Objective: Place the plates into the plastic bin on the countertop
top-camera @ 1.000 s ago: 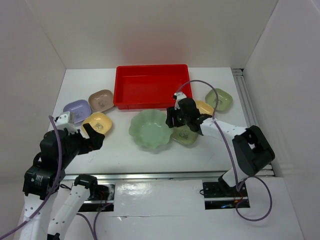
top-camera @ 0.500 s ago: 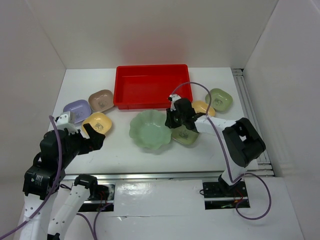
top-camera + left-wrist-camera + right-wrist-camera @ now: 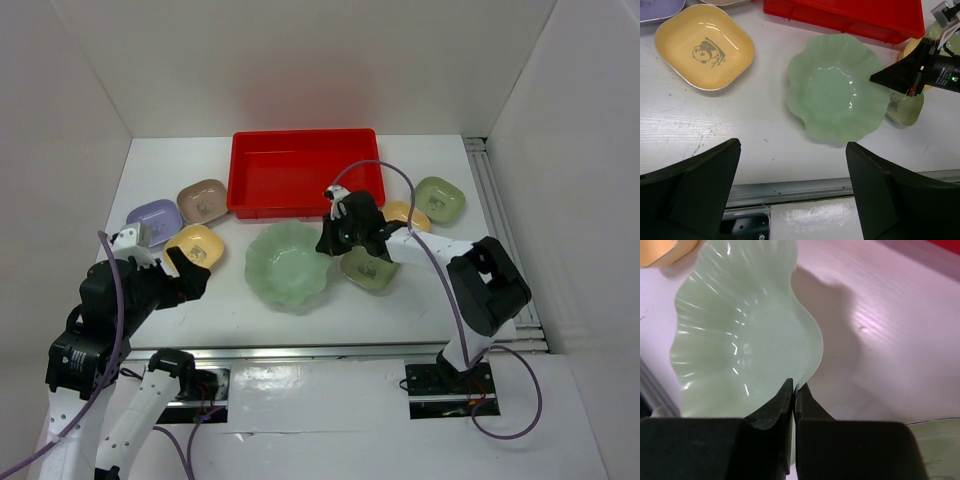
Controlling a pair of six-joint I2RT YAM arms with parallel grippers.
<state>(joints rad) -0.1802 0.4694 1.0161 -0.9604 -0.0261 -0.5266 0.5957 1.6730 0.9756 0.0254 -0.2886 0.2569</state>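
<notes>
White countertop below, the right hand clamps the right rim of the scalloped green plate.

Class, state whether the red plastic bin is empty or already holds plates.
Empty. The top view shows the bin with only bare red floor; no plate lies inside its rim.

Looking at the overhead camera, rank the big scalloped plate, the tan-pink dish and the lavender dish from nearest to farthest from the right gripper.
1. The scalloped plate, centre front: the right gripper is shut on its right rim.
2. The tan-pink dish, just left of the red bin.
3. The lavender dish, farthest out on the left.
</notes>
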